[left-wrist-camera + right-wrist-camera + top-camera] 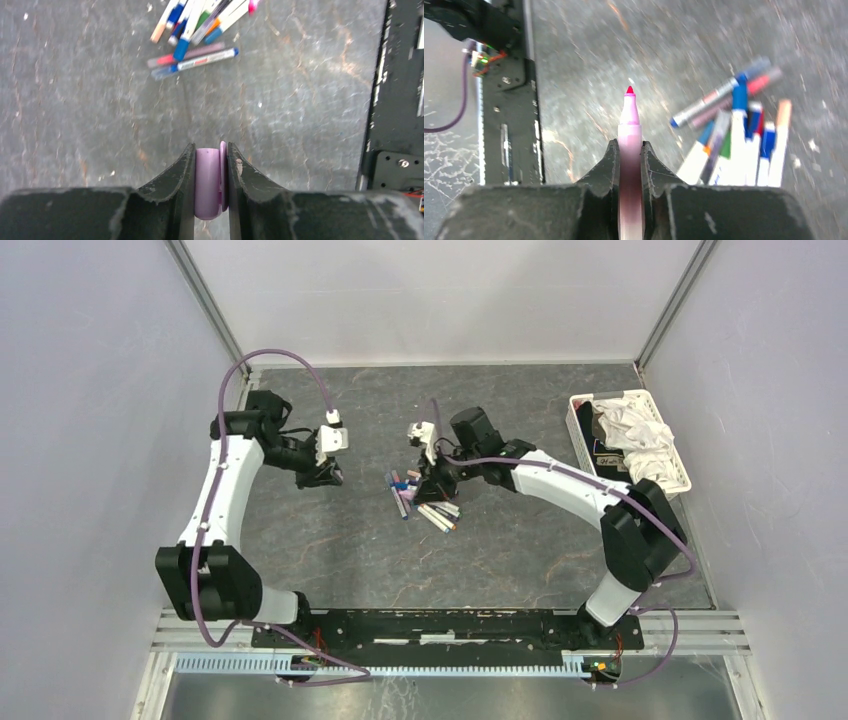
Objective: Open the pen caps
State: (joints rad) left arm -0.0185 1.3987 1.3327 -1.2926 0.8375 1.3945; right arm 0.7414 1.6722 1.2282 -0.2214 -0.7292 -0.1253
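My left gripper (210, 150) is shut on a short purple pen cap (209, 182), held above the bare grey table; in the top view it (322, 475) hangs left of the pens. My right gripper (629, 146) is shut on an uncapped pen barrel (629, 132) whose red tip points away from me; in the top view it (432, 483) hovers over the pile. A pile of capped pens (420, 502) lies at the table's middle; it also shows in the left wrist view (197, 30) and the right wrist view (736, 145). No loose caps show on the table.
A white basket (580, 430) of white cloth stands at the right back. The black base rail (440, 625) runs along the near edge. Grey walls close in the table on three sides.
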